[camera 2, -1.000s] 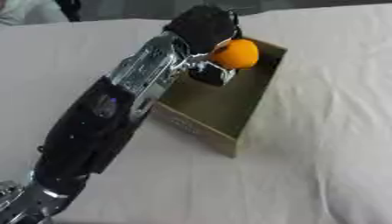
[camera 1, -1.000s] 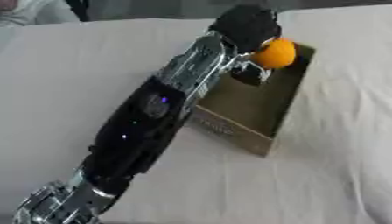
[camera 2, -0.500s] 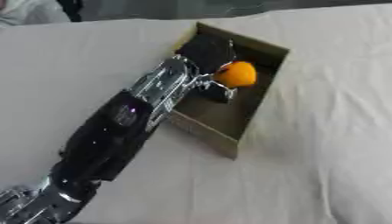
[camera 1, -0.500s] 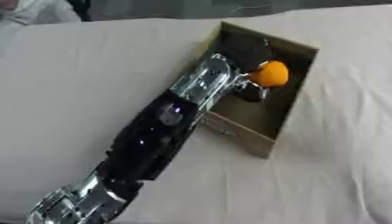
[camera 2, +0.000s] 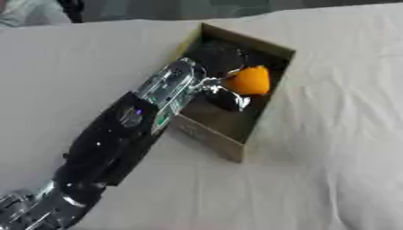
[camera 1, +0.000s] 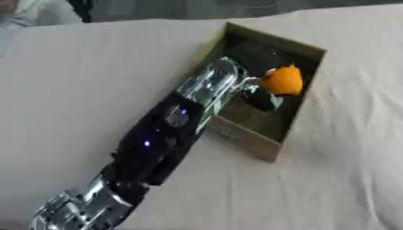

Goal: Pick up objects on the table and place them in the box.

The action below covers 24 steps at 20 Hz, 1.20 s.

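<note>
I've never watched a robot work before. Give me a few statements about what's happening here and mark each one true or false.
1. The robot's left hand reaches inside the open cardboard box. True.
2. The round orange object lies on the white cloth beside the box. False: it is within the box, at the hand.
3. The box stands on a white cloth-covered table. True.
4. The robot's right hand is holding the box steady. False: no right hand shows in either view.
5. The box is closed with a lid. False: its top is open.

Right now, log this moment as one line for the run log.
left hand: inside box, shut on orange object | right hand: not in view | release: not yet done | table: white cloth
</note>
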### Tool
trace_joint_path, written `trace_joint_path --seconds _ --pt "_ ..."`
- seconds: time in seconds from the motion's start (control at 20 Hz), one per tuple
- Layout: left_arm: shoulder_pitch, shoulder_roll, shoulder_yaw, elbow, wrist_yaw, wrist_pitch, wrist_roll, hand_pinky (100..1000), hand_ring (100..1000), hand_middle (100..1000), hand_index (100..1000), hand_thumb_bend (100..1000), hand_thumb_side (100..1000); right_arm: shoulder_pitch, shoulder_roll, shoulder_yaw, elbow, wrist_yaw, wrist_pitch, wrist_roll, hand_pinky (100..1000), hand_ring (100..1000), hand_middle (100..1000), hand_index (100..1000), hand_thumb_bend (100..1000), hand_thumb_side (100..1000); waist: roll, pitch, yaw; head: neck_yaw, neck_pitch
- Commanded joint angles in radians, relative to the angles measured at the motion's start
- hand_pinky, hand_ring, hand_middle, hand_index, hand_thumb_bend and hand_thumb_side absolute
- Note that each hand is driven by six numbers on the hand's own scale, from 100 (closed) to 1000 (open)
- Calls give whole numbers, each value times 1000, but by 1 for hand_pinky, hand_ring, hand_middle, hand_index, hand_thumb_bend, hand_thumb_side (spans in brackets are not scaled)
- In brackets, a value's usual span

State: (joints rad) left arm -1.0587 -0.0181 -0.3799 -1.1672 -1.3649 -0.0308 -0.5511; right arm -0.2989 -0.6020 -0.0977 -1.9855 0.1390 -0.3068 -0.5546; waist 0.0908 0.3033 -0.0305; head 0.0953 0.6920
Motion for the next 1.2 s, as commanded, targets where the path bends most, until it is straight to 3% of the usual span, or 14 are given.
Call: trace_joint_path --seconds 0.05,0.25,0.6,0.8,0.95,1.05,1.2 --pt "-29 9 13 -30 -23 4 -28 822 922 904 935 479 760 -8 -16 -8 -14 -4 1 -1 774 848 806 895 100 618 -7 -19 -1 4 -8" --pt "-27 13 17 -45 -54 16 -44 831 931 908 947 596 782 -7 -17 -9 -14 -4 0 -2 774 848 805 894 100 618 -7 -19 1 3 -4" --pt "-17 32 37 -104 -60 61 -13 817 917 887 938 581 861 -4 -18 -11 -14 -1 0 -5 774 848 805 894 100 617 -8 -17 6 -2 -3" --pt "-5 69 67 -206 -24 123 67 756 849 809 894 394 911 0 -19 -15 -14 1 0 -10 774 848 805 894 100 617 -9 -17 13 -11 -4" --pt "17 104 95 -313 54 184 172 703 755 694 879 158 898 4 -22 -18 -14 4 0 -15 774 848 806 894 100 617 -9 -19 21 -22 2" --pt "40 128 120 -392 171 239 262 647 695 631 871 100 917 7 -25 -21 -14 7 -1 -19 774 848 806 894 100 617 -8 -20 26 -29 9" --pt "80 172 171 -504 396 341 432 592 631 577 860 100 918 11 -27 -24 -14 10 -1 -24 773 848 806 894 100 617 -10 -20 35 -37 16"
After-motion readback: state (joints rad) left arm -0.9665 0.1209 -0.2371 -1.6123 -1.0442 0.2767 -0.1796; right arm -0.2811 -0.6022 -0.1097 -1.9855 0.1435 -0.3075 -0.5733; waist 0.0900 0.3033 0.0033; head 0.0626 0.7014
